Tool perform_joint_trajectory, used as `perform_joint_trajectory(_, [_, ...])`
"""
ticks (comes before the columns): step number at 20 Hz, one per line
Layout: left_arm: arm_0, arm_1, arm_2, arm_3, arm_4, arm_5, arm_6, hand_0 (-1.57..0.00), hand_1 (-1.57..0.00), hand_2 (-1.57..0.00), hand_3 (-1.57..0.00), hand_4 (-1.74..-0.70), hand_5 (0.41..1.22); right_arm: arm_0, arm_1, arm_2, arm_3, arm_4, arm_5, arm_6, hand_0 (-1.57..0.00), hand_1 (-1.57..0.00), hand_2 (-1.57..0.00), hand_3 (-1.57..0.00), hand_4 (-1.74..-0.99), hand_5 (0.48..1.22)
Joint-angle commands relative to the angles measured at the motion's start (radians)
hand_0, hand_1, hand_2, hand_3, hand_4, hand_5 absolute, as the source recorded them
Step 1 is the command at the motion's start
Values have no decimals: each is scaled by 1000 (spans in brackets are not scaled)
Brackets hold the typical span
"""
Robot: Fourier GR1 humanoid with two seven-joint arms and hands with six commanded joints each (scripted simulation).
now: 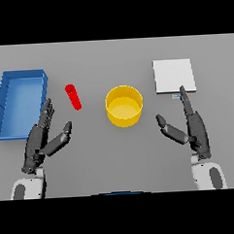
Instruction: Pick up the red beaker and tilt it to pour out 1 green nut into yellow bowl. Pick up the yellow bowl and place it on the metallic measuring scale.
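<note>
The red beaker (pixel 73 97) stands on the grey table, left of centre, leaning slightly. The yellow bowl (pixel 124 106) sits at the middle of the table, upright; I see no nut in it. The metallic measuring scale (pixel 173 76) is a flat pale square at the back right. My left hand (pixel 41 138) is open, fingers straight, a short way below and left of the beaker, not touching it. My right hand (pixel 191 126) is open, right of the bowl, with its fingertips just over the scale's front edge.
A blue tray (pixel 2 106) with raised walls lies at the far left, just beyond my left hand.
</note>
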State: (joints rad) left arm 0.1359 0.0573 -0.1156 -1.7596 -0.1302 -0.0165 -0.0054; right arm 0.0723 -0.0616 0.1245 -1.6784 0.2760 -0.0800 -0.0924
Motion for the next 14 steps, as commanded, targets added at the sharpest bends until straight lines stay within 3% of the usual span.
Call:
perform_joint_trajectory(1, [-5, 12, 0, -16, -1, -5, 31, 1, 1, 1, 1, -1138, 660, 17, -2, 9, -18, 13, -2, -5, 1, 1, 1, 1, -1071, 581])
perform_joint_trajectory(4, [17, 20, -16, -35, -11, -18, 54, 1, 1, 1, 1, -1139, 652, 4, -2, 9, -17, -10, 22, 15, 1, 1, 1, 1, -1118, 600])
perform_joint_trajectory(9, [-98, -1, 2, 112, -18, -8, 110, 1, 1, 1, 1, -1145, 643, 5, -6, -3, -13, -63, 62, 5, 1, 1, 1, 1, -1189, 626])
perform_joint_trajectory(12, [-179, 3, 36, 226, -3, -15, 64, 1, 1, 1, 1, -1178, 650, 12, -6, -5, -19, -73, 68, -16, 1, 1, 1, 1, -1215, 628])
perform_joint_trajectory(14, [-237, 20, 59, 302, -8, -16, 50, 1, 1, 1, 1, -1177, 644, -4, -7, -9, -19, -81, 72, 7, 1, 1, 1, 1, -1220, 626])
